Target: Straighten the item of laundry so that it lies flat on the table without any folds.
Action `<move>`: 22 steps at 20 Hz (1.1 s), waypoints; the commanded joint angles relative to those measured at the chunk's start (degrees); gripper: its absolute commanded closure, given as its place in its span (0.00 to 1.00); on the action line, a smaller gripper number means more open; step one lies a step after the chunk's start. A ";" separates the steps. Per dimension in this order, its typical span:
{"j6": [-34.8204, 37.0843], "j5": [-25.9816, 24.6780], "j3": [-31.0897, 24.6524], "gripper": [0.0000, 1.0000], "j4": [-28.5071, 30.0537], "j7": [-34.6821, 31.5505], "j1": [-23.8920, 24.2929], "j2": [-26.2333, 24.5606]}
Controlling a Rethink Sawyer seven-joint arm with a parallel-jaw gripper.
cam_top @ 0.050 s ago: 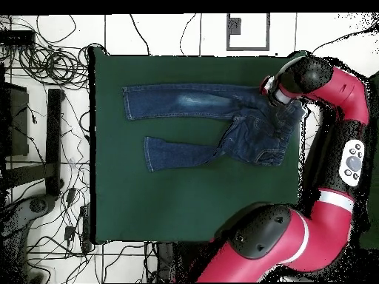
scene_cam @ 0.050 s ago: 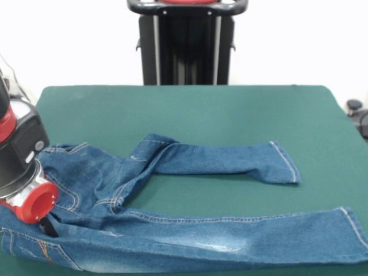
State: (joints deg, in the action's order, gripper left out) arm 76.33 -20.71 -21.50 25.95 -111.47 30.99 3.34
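Observation:
The item of laundry, a pair of blue jeans (scene_cam @ 0.050 s ago: pixel 172 230), lies on the green table (scene_cam @ 0.050 s ago: pixel 230 109). In the front view one leg runs straight along the near edge to the right. The other leg (scene_cam @ 0.050 s ago: pixel 230 158) bends at a fold near the thigh, then runs right to its hem. The waist end is bunched at the left. My gripper (scene_cam @ 0.050 s ago: pixel 47 227), below a red ring, comes down onto the waist part at the left. In the overhead view the jeans (cam_top @ 0.050 s ago: pixel 215 100) lie across the table's (cam_top @ 0.050 s ago: pixel 185 200) upper part, with the gripper (cam_top @ 0.050 s ago: pixel 280 100) at their right end.
In the overhead view the red arm (cam_top @ 0.050 s ago: pixel 337 81) curves along the table's right edge. Cables (cam_top @ 0.050 s ago: pixel 44 66) and a dark stand (cam_top @ 0.050 s ago: pixel 53 133) lie on the floor to the left. A small dark object (scene_cam @ 0.050 s ago: pixel 357 112) sits past the table's right edge in the front view.

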 commanded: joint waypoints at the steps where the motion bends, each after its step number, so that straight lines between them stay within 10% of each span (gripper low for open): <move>1: -4.66 -2.49 -3.83 0.00 0.45 14.66 -4.25 0.23; 22: -1.76 -4.12 -6.21 0.00 -6.88 19.39 -6.06 -1.70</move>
State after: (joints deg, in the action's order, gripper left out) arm 76.35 -22.52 -21.52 18.16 -111.46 28.31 1.68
